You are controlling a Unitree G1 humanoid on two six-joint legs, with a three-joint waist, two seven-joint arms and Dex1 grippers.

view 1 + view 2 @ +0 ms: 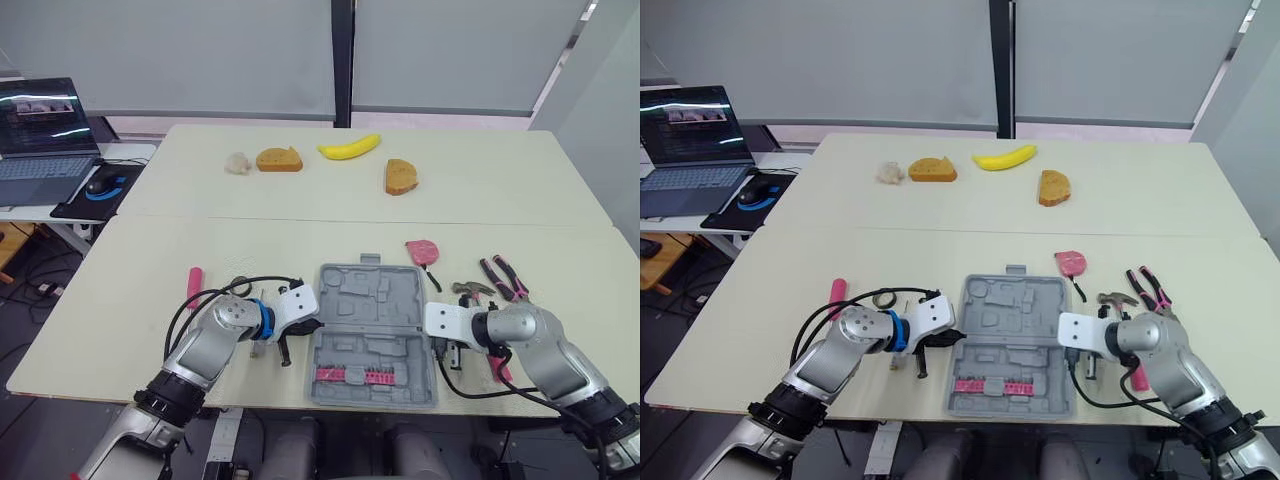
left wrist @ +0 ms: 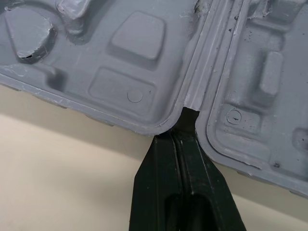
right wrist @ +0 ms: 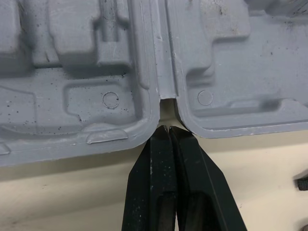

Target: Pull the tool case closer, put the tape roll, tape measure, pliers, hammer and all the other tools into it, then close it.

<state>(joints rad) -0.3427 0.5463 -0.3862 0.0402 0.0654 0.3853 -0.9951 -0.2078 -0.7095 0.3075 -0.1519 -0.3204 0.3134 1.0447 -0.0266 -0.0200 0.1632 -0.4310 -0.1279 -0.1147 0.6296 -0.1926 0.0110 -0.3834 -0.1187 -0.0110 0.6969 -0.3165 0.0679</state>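
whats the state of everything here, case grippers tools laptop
tool case: open, lying flat
left gripper: shut, tips at the case's hinge notch
right gripper: shut, tips at the opposite hinge notch
bit holder: seated in the case's near half
pliers: on the table, outside the case
hammer: on the table, outside the case
tape measure: on the table, outside the case
laptop: open, screen lit

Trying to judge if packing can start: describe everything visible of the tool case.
The tool case is grey moulded plastic, lying fully open and flat on the near table, its two halves joined by a hinge across the middle. Its recesses are empty except a pink bit strip in the near half. The left gripper and right gripper, both shut, meet the hinge notches at either side.
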